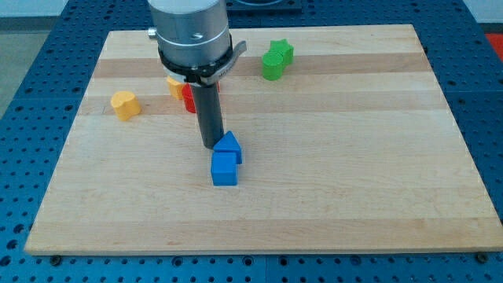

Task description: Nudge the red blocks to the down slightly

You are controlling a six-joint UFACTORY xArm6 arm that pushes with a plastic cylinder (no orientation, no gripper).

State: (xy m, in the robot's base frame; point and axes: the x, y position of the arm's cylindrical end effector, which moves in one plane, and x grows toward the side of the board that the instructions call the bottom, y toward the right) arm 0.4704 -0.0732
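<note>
Near the desk's middle, my tip rests just left of two touching blue blocks. The red block sits above it, mostly hidden behind my rod, beside a partly hidden orange block. There are no fingers on this rod to clench or release. Another orange block lies far left; green blocks sit at top.

A pale wooden bench lies on a blue perforated surface showing all around it; beyond its top edge, perhaps dark equipment.

Wooden board carries 2 blue blocks, green, yellow, red.
</note>
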